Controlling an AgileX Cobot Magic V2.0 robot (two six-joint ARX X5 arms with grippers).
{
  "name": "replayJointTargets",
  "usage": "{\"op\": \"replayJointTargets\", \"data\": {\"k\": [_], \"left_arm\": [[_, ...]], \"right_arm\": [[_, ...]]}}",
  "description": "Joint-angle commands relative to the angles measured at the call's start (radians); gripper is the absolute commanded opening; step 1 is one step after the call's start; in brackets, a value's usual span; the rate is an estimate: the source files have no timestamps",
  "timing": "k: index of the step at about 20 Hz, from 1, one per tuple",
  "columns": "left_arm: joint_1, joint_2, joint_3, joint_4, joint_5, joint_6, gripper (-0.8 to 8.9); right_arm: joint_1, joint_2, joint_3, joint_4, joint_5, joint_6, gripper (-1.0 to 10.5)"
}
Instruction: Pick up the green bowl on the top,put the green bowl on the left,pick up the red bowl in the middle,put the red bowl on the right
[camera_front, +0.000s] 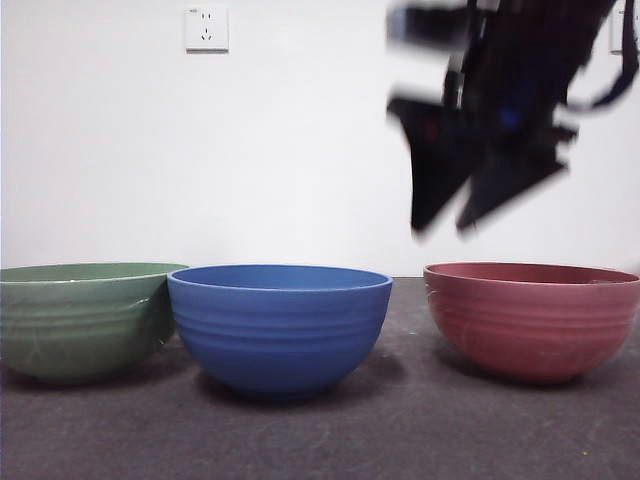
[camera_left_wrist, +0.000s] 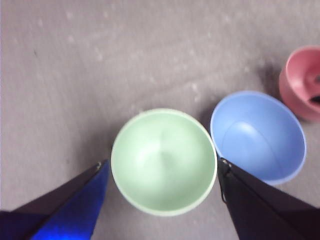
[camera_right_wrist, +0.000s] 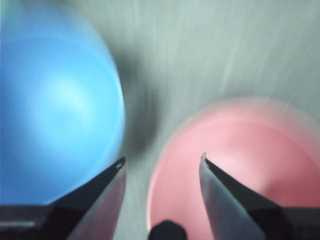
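Observation:
The green bowl (camera_front: 80, 318) stands on the table at the left, the blue bowl (camera_front: 280, 325) in the middle, the red bowl (camera_front: 532, 318) at the right. My right gripper (camera_front: 445, 225) hangs open and empty above the red bowl's rim, beside the blue bowl, clear of both. In the right wrist view it (camera_right_wrist: 162, 162) is over the red bowl's near rim (camera_right_wrist: 240, 165), beside the blue bowl (camera_right_wrist: 55, 110). My left gripper (camera_left_wrist: 162, 165) is open and empty high above the green bowl (camera_left_wrist: 162, 160), out of the front view.
The dark table (camera_front: 420, 430) runs to a white wall with a socket (camera_front: 206, 28). The three bowls stand close in a row; green and blue nearly touch. The left wrist view shows the blue bowl (camera_left_wrist: 257, 135) and red bowl (camera_left_wrist: 300, 82) too.

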Motion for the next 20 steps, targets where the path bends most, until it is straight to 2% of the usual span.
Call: {"op": "replayJointTargets", "data": {"k": [1, 2, 3, 4, 7, 11, 15, 17, 20], "left_arm": [[0.003, -0.001, -0.002, 0.042, 0.004, 0.011, 2.41], [0.003, -0.001, -0.002, 0.059, 0.005, 0.011, 1.51], [0.003, -0.001, -0.003, 0.080, 0.013, 0.011, -0.04], [0.003, -0.001, -0.004, 0.097, 0.031, 0.011, -0.05], [0.003, -0.028, -0.038, 0.150, 0.027, 0.010, -0.08], [0.003, -0.193, -0.259, 0.312, 0.020, -0.045, -0.08], [0.003, -0.422, -0.500, 0.425, -0.042, -0.084, -0.08], [0.003, -0.475, -0.526, 0.424, -0.039, -0.111, -0.04], [0.003, -0.477, -0.526, 0.418, -0.030, -0.121, -0.04]], "right_arm": [[-0.020, -0.138, -0.005, 0.065, 0.000, 0.000, 1.5], [-0.033, -0.183, -0.005, 0.081, 0.000, -0.014, 1.1], [-0.054, -0.241, -0.005, 0.100, 0.000, -0.035, 0.5], [-0.074, -0.285, -0.005, 0.107, 0.000, -0.042, -0.2], [-0.158, -0.420, -0.022, 0.113, 0.000, -0.046, -0.2], [-0.248, -0.644, -0.188, 0.183, 0.001, -0.047, -0.2], [-0.266, -0.910, -0.386, 0.247, 0.006, -0.008, -0.2], [-0.266, -0.967, -0.397, 0.235, 0.008, 0.035, -0.2], [-0.266, -0.973, -0.397, 0.229, 0.006, 0.039, 0.0]]}}
